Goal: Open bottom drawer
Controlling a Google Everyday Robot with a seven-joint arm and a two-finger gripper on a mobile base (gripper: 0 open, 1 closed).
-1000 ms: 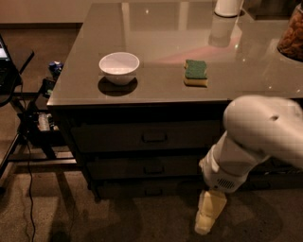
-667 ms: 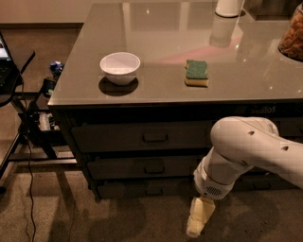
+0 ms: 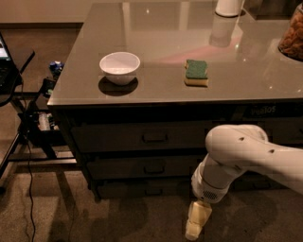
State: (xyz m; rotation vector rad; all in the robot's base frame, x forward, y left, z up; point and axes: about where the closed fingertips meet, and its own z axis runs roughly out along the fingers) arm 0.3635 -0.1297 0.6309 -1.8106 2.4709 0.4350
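The bottom drawer (image 3: 142, 190) is the lowest of three wide dark grey fronts under the counter. It stands closed, its small centre handle (image 3: 152, 191) barely showing. Above it are two taller drawer fronts with like handles. My gripper (image 3: 195, 227) hangs low near the floor, pointing down, to the right of and in front of the bottom drawer's handle, apart from it. My white arm (image 3: 246, 156) covers the right part of the drawer fronts.
On the grey counter (image 3: 75, 85) sit a white bowl (image 3: 120, 67), a green and yellow sponge (image 3: 196, 72) and a white cup (image 3: 229, 7) at the back. A dark stand with cables (image 3: 28, 123) is at the left. Carpet floor lies in front.
My arm and gripper have moved left and lower along the drawer fronts, closer to the bottom drawer's handle. The drawers have not moved.
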